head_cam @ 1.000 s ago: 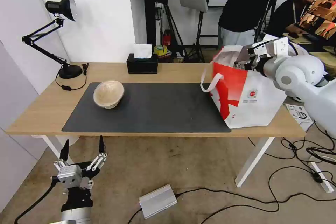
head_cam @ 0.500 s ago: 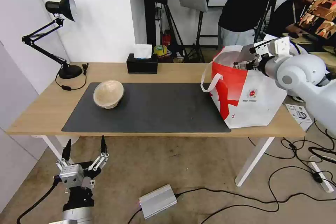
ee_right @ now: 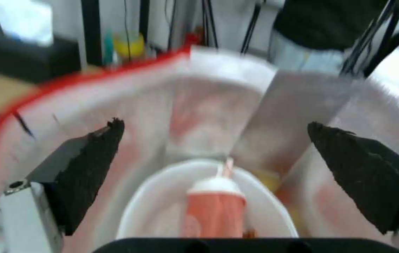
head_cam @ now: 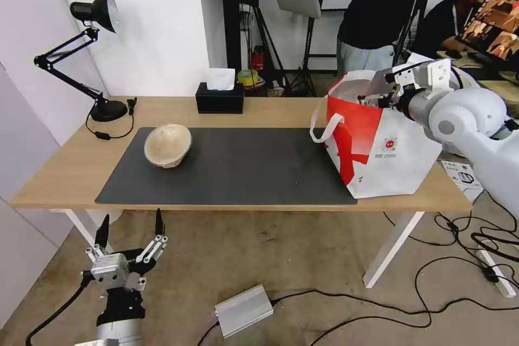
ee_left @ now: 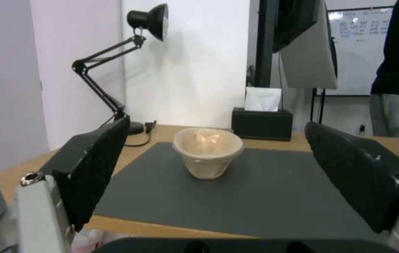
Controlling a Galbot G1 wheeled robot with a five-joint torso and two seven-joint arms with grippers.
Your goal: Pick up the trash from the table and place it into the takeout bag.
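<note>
The beige paper-pulp bowl (head_cam: 167, 145) (ee_left: 207, 157) stands on the left part of the dark grey mat (head_cam: 243, 167) on the table (head_cam: 70, 173). My left gripper (head_cam: 130, 219) (ee_left: 217, 123) is held open and empty in front of the table's front edge, facing the bowl from a distance. The red-and-white takeout bag (head_cam: 378, 146) stands at the table's right end. My right gripper (head_cam: 372, 99) (ee_right: 214, 124) is open and empty over the bag's mouth. In the foil-lined bag lie a white bowl (ee_right: 157, 203) and the red drink cup (ee_right: 216, 207) with its white lid.
A black tissue box (head_cam: 219, 98) and a black desk lamp (head_cam: 100, 59) stand along the table's far edge. A leaflet (head_cam: 462, 173) lies right of the bag. A silver box (head_cam: 243, 311) and cables lie on the floor. People stand behind the bag.
The left gripper has stayed still in front of the table edge. The right arm has shifted a little over the bag's mouth. The beige bowl has not moved.
</note>
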